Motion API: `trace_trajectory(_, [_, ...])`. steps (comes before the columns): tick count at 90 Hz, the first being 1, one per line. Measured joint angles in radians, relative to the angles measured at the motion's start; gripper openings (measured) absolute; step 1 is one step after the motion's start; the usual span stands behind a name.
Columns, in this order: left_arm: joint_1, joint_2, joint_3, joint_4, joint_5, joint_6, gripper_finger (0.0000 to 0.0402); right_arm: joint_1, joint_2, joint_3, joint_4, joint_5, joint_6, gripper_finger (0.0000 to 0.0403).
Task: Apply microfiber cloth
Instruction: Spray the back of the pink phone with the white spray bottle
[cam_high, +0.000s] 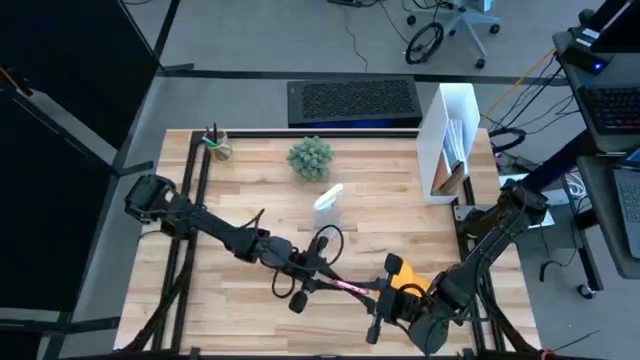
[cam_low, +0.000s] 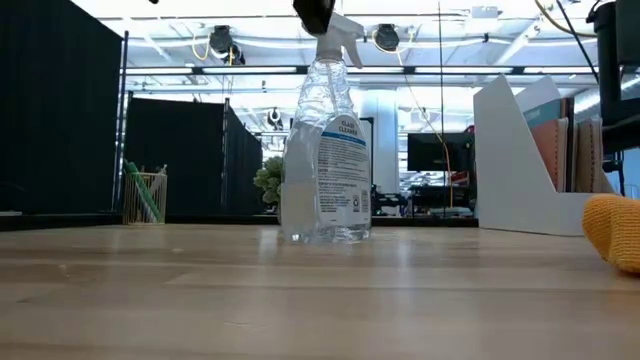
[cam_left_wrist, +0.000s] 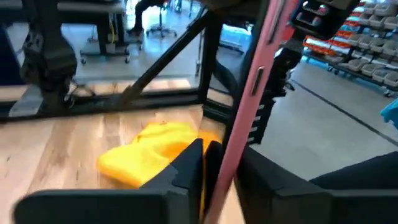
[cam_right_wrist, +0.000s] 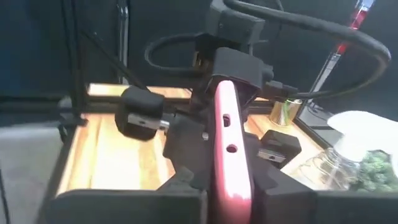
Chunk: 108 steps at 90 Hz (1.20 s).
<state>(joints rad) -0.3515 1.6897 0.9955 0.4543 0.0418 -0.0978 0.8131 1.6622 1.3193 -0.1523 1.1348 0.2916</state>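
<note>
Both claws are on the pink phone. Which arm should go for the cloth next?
Right, probably. The microfiber cloth lies just beside the right claw, on the far side from the left claw. Both grip the phone, so the left would have to hold it alone.

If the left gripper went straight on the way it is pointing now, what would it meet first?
Most likely the right gripper. The left gripper points across the table toward it, and both appear shut on the same pink-cased phone between them. The microfiber cloth lies just beyond, slightly off that line; depth is unclear.
</note>
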Motion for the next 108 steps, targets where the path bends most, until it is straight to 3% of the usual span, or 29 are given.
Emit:
trace_trajectory(16, [0.037,-0.122,-0.003,-0.299,-0.009,0.000,0.0168,-0.019,-0.024,0.000,-0.411,0.035,0.359,0.0011])
trace_trajectory(36, [0.036,-0.277,-0.003,-0.645,-0.300,0.023,0.0183,-0.107,-0.024,-0.036,-0.913,0.021,0.866,0.0011])
trace_trajectory(51, [0.075,-0.304,-0.039,-0.751,-0.416,0.029,0.0184,-0.220,-0.023,-0.155,-0.968,0.016,0.952,0.0011])
trace_trajectory(61, [0.140,-0.302,-0.114,-0.742,-0.418,0.029,0.0184,-0.311,-0.023,-0.245,-0.875,0.014,0.895,0.0011])
trace_trajectory(74, [0.239,-0.302,-0.220,-0.579,-0.394,0.084,0.0184,-0.429,-0.023,-0.337,-0.660,0.010,0.678,0.0011])
trace_trajectory(94, [0.327,-0.303,-0.282,-0.408,-0.137,0.139,0.0184,-0.568,-0.022,-0.416,-0.105,-0.193,0.086,0.0010])
trace_trajectory(108, [0.315,-0.303,-0.283,-0.381,0.025,0.127,0.0184,-0.587,-0.022,-0.416,0.115,-0.303,-0.103,0.0009])
